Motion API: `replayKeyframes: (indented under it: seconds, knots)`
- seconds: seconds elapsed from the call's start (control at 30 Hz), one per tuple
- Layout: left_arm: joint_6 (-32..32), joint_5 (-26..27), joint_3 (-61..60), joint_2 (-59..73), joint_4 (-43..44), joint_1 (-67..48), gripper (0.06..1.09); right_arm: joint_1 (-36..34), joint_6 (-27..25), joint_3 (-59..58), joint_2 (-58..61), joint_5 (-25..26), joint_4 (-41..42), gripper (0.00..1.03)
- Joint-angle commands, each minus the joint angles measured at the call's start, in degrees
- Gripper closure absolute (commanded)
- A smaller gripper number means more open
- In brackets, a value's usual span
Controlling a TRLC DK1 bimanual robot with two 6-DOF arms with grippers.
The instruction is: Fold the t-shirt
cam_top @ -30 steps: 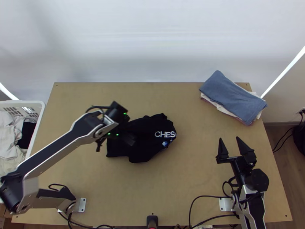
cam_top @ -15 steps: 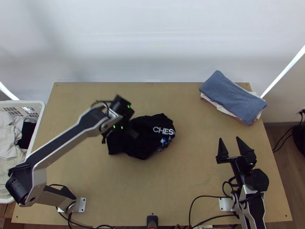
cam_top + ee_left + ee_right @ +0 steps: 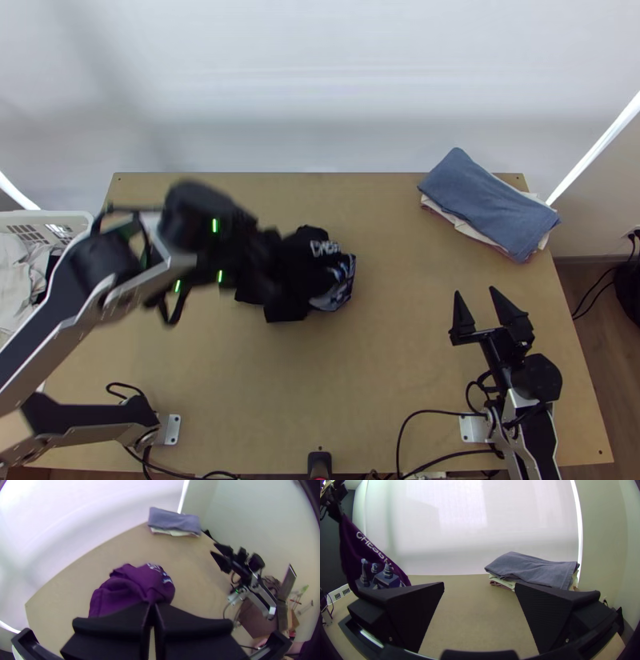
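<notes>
Wooden desk [image 3: 400, 384]: left of the folded stack [image 3: 488, 204], the t-shirt [image 3: 293, 280] hangs bunched from the closed left gripper [image 3: 152, 607], presumably for opening out; nearer than the stack, the right gripper [image 3: 475, 293] stands wide.

Taking twelve o'clock as straight across the worktop [image 3: 470, 613] from the arms' bases, the right tool [image 3: 474, 290] has its two wide black fingers [image 3: 411, 613] well apart. At about ten o'clock from it, the left tool [image 3: 268, 264] holds up a gathered part of the purple t-shirt [image 3: 350, 550]. The cloth hangs at a slant, its pale lettering and printed chess pieces showing; one finger hides its lower end. Around twelve, a folded blue-grey cloth [image 3: 533, 568] lies on a pale cloth [image 3: 503, 581] and a dull reddish one [image 3: 500, 585].
</notes>
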Motion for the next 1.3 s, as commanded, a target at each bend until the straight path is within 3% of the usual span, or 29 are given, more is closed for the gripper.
replayKeyframes:
  seconds: [0.0, 0.13, 0.2, 0.23, 0.33, 0.37, 0.57, 0.87, 1.1, 1.27]
  knots:
    - [-2.6, 2.9, -6.6, -2.4, -4.1, -5.2, 1.05, -0.2, 1.0, -0.4, -0.1, 0.4, -0.8, 0.04]
    - [-3.4, 3.2, -13.8, -1.5, -4.3, -11.0, 1.05, -0.5, 0.8, -0.4, -0.1, 0.4, -0.8, 0.04]
    - [-3.3, 7.0, -15.4, -0.1, -3.3, -12.6, 1.03, -0.5, 0.8, -0.4, -0.1, 0.4, -0.8, 0.04]
    - [-3.1, 9.1, -15.5, 0.9, -3.0, -12.8, 0.92, -0.6, 0.6, -0.4, -0.1, 0.4, -0.8, 0.04]
    - [-0.8, 12.2, -13.5, 4.0, -3.3, -12.9, 0.21, -0.8, 0.0, -0.4, -0.1, 0.4, -0.8, 0.04]
    - [-0.1, 12.3, -12.5, 4.5, -3.5, -12.9, 0.11, -0.8, 0.0, -0.4, -0.1, 0.4, -0.8, 0.04]
    - [2.2, 12.6, -9.1, 3.5, -0.2, -10.2, 0.10, -1.2, -0.6, -0.4, -0.2, 0.8, -0.7, 0.04]
    - [2.4, 12.6, -9.4, 2.0, 6.6, 10.9, 0.11, -1.3, -1.3, 2.3, -0.2, 0.8, -1.2, 0.04]
    - [2.4, 12.6, -17.0, -2.5, 14.1, 27.1, 0.11, 0.9, -7.6, 7.6, 1.5, 0.7, 3.4, 0.04]
    - [2.4, 14.3, -23.4, -7.7, 17.7, 37.3, 0.11, 5.6, -10.0, 14.2, 11.0, 0.7, 6.1, 0.04]
